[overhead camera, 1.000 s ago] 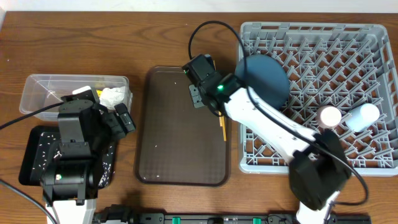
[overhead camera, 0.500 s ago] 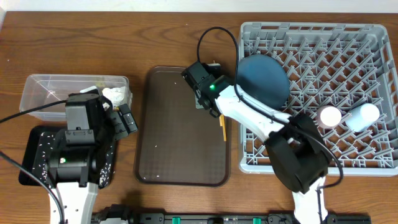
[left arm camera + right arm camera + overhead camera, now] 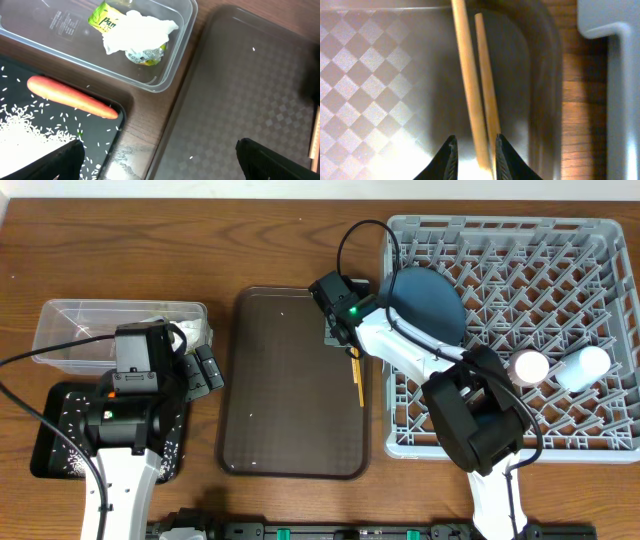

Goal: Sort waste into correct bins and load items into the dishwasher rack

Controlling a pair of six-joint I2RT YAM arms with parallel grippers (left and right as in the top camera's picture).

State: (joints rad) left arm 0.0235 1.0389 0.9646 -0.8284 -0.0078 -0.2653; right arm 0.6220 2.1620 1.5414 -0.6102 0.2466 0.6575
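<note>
The wooden chopsticks (image 3: 357,380) (image 3: 470,75) lie along the right edge of the brown serving tray (image 3: 290,400). My right gripper (image 3: 350,350) (image 3: 475,150) is down over their far end, its jaws narrowed to either side of them. The right finger touches one stick and a sliver of tray shows at the left finger. My left gripper (image 3: 205,370) (image 3: 160,165) hangs wide open and empty between the black tray (image 3: 45,440) and the serving tray. The carrot (image 3: 70,97) and rice (image 3: 20,135) lie in the black tray. The wrapper (image 3: 107,17) and white paper (image 3: 135,32) are in the clear tub (image 3: 60,320).
The grey dishwasher rack (image 3: 600,440) fills the right side and holds the blue plate (image 3: 425,300), a pink cup (image 3: 530,367) and a light-blue cup (image 3: 583,367). Its left wall stands close beside the chopsticks. Cables trail from both arms.
My right gripper has shifted right along the serving tray's far edge onto the chopsticks, and its jaws have narrowed around them. The left arm has edged slightly right, still open.
</note>
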